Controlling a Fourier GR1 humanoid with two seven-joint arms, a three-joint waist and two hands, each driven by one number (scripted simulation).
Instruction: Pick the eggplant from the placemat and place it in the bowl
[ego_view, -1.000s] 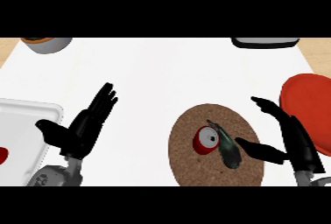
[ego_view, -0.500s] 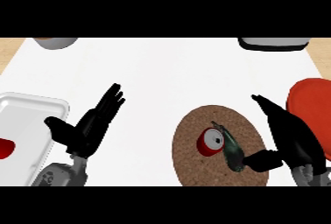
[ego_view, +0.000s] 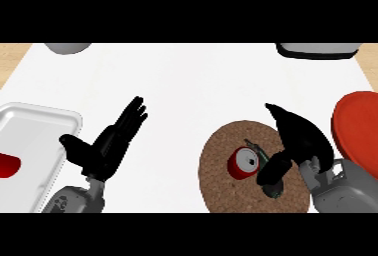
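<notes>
Currently the right hand (ego_view: 299, 142) arches over the eggplant (ego_view: 272, 186) at lower right, thumb curled against it. Left hand (ego_view: 107, 145) rests open at lower left, fingers straight.

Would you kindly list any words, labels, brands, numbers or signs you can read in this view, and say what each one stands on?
None: no readable text anywhere.
The red-and-white round object on the cork placemat has a pale face, but no legible marks.
The white tray, red plate and both hands, left and right, are unmarked.
</notes>
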